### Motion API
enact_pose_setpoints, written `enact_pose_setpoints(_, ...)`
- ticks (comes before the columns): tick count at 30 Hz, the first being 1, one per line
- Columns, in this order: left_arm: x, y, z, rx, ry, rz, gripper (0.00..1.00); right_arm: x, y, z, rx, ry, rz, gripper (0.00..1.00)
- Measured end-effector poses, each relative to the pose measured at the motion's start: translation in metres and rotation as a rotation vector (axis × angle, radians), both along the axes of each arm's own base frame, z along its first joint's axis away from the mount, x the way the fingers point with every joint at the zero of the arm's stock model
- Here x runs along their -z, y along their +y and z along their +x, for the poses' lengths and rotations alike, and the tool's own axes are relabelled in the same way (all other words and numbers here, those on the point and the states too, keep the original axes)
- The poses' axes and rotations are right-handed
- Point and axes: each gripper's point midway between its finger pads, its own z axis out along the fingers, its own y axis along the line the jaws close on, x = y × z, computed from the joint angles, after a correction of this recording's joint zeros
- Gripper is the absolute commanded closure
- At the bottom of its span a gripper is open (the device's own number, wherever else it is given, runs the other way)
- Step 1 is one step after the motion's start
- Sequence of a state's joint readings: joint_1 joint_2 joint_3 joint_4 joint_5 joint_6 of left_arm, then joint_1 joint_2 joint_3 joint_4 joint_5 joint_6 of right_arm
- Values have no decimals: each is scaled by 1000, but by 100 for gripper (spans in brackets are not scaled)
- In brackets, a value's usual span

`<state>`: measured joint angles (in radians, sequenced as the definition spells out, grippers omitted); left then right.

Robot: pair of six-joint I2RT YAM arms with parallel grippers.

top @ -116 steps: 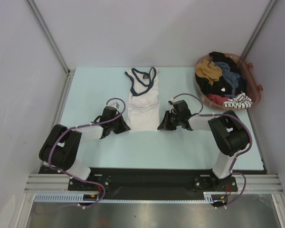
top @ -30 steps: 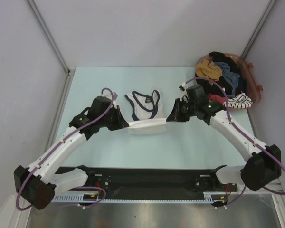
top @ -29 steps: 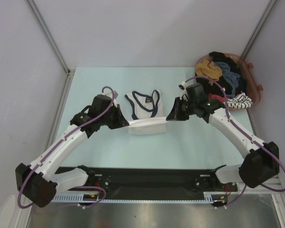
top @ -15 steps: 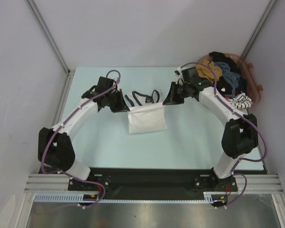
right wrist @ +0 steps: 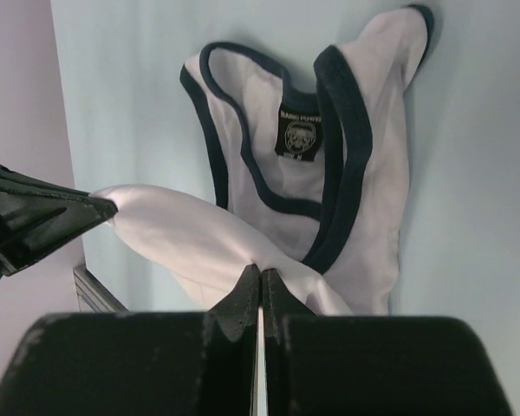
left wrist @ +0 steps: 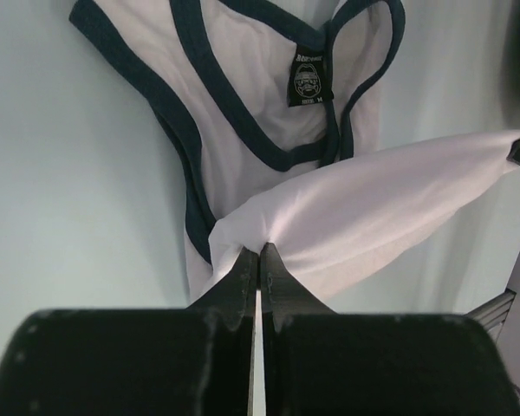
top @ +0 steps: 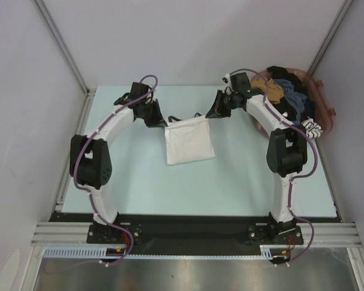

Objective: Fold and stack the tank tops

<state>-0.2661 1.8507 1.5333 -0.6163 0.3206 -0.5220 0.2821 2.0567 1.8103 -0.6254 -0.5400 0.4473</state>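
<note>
Tank top fold, mid-step: both claws pinching one edge

We see the white tank top [top: 189, 140] lying mid-table [top: 127, 176], doubled over on itself. Its lower panel shows from above as a plain white rectangle, with the near edge resting on the surface.

The left gripper [top: 163, 125] is pressed together on the far-left corner of that panel. In the left wrist view the fingers [left wrist: 243, 269] meet with a bunched point of white cloth [left wrist: 347, 208] nipped between them.

The right gripper [top: 207, 115] is likewise pressed together on the far-right corner. In the right wrist view its tips [right wrist: 260, 273] hold a fold of the same cloth [right wrist: 199, 238].

The held edge runs taut between the two claws. Both wrist views show it raised above the neck and straps [right wrist: 342, 113], which lie flat on the table beneath, navy trim outward. A black label [left wrist: 307, 81] sits at the neckline, face up.

Both arms reach well forward, elbows out, wrists near the far half of the table.

A basket [top: 325, 119] stands at the far-right corner, well apart from the top, holding a heap of clothes [top: 286, 92] in black, mustard, grey-blue and stripes. We cannot tell the items in it apart
</note>
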Motion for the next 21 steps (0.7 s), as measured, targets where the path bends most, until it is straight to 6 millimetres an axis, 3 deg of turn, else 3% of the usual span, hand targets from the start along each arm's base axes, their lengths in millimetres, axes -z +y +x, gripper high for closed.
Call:
enact_pose_setpoints(6,10,2,29,-20,8,1,100,11,2,31,17,5,31,100)
enact_pose_setpoints(21,26,13,78,-62,4,-5,100,28,15,80,39,-19,145,100)
